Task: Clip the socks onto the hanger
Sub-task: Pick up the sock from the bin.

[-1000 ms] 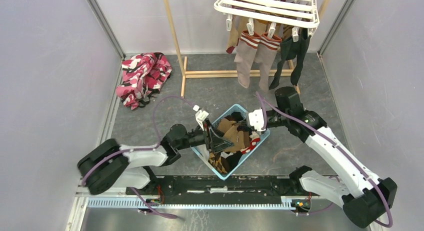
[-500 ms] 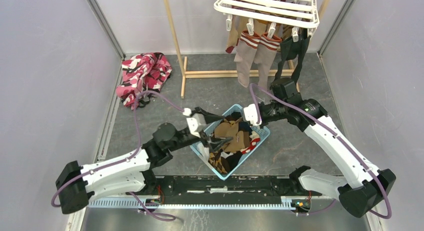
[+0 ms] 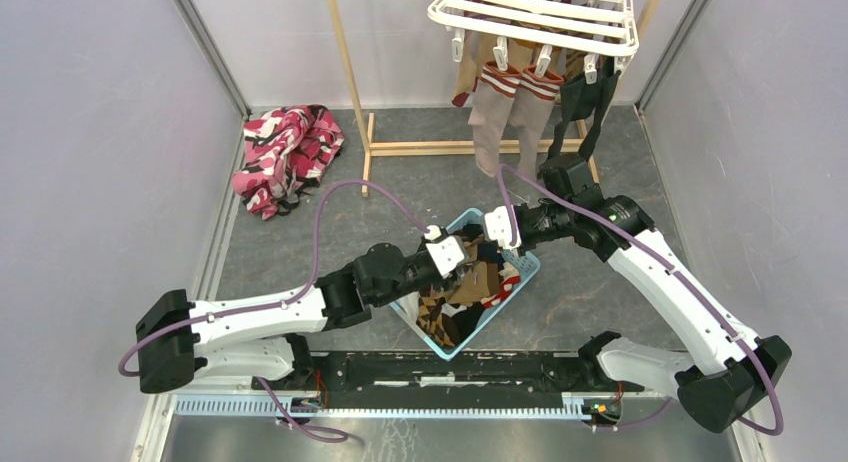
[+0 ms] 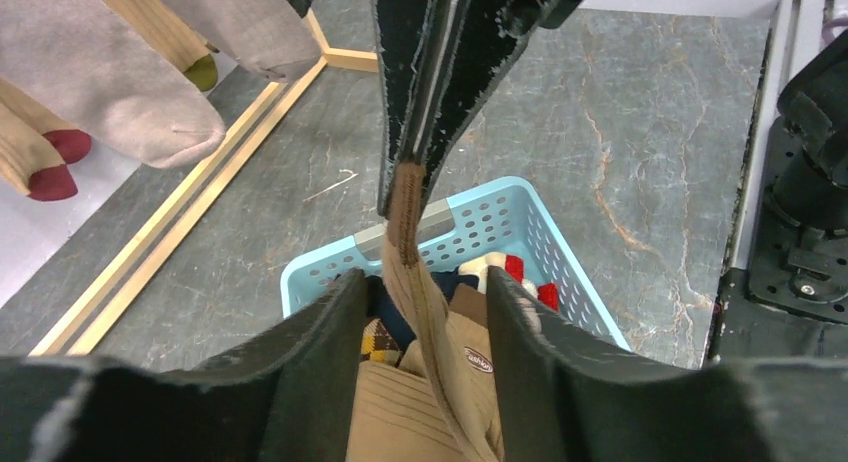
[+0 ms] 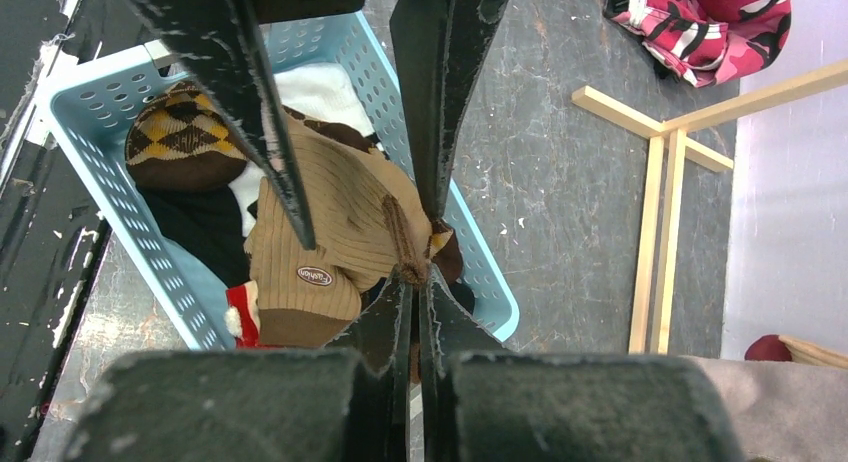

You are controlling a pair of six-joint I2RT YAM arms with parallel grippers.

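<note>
- While the right gripper point(image 5: 417, 292) has the brown cuff of the tan sock point(image 5: 340, 217) pinched flat between closed fingers just above the basket point(image 4: 545, 237), most of that sock is lying down inside the basket. So it's a thin hold on a long floppy thing.
- The left gripper point(image 4: 425, 282) hangs over the middle of the basket. Its fingers are about half spread, one either side of the stretched strand, and not squeezing anything as far as I can see.
- Biggest worry imo: the cuff slips out of that edge pinch once the sock's weight comes on, and it flops back into the basket.
- Second one: the tan sock sits on top of a pile with an argyle sock point(image 5: 185, 132) in it. Pulling it up could drag neighbours over the basket rim, or shove the light basket around.
- Both sets of fingers are really close together over the basket. If the left one closes crooked, it could knock the right one or tug the cuff loose.
- The hanger point(image 3: 540, 4) is well beyond the basket, up high at the back.
- Grey socks point(image 3: 505, 112) with striped cuffs and black socks point(image 3: 590, 97) already hang off it on the basket side, crowding the clips point(image 3: 458, 45).
- The wooden stand point(image 3: 430, 147) has its foot on the floor between basket and hanger, so there's something to snag a dangling toe on.
- A patterned cloth point(image 3: 288, 152) is bunched well off to the basket's far left, out of the way.
</note>
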